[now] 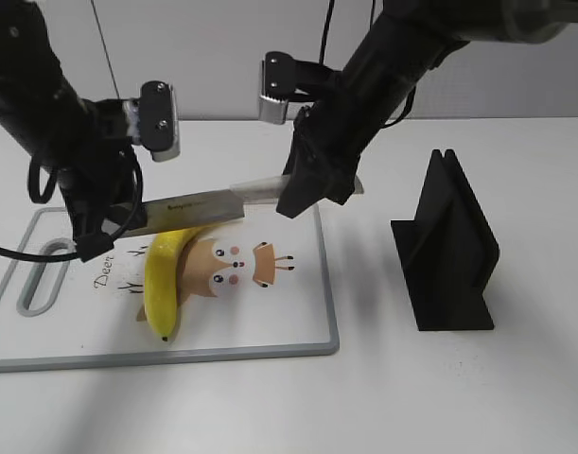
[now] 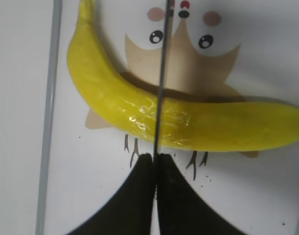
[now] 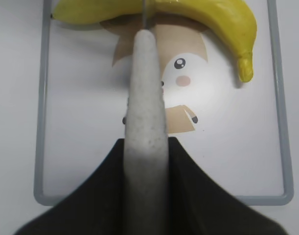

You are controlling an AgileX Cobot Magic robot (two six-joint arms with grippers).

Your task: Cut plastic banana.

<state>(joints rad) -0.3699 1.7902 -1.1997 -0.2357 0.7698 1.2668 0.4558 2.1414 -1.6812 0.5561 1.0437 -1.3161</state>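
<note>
a: why do both arms have hold of the one knife (image 1: 208, 203)?

b: my guess is steadiness. the right gripper (image 1: 312, 189) is clamped on the pale handle (image 3: 145, 127), and the left gripper (image 1: 99, 227) is pinched together on the far end of the blade (image 2: 160, 78), so the edge can press down level rather than rock.

a: and where is the plastic banana (image 1: 166, 279)?

b: lying on the cutting board (image 1: 298, 326), across the cartoon deer print (image 1: 234, 267). from the left gripper it sits just ahead of the fingertips, with the blade crossing it near its middle. from the right gripper it is beyond the handle's end, stem (image 3: 244, 69) off to the right.

a: is the blade into it yet?

b: in the side view it seems to rest on top of the banana or just over it; i cannot tell whether it touches. the banana looks whole.

a: and the black thing beyond the right gripper?

b: a slotted knife stand (image 1: 449, 251), empty, standing well apart from the board.
</note>
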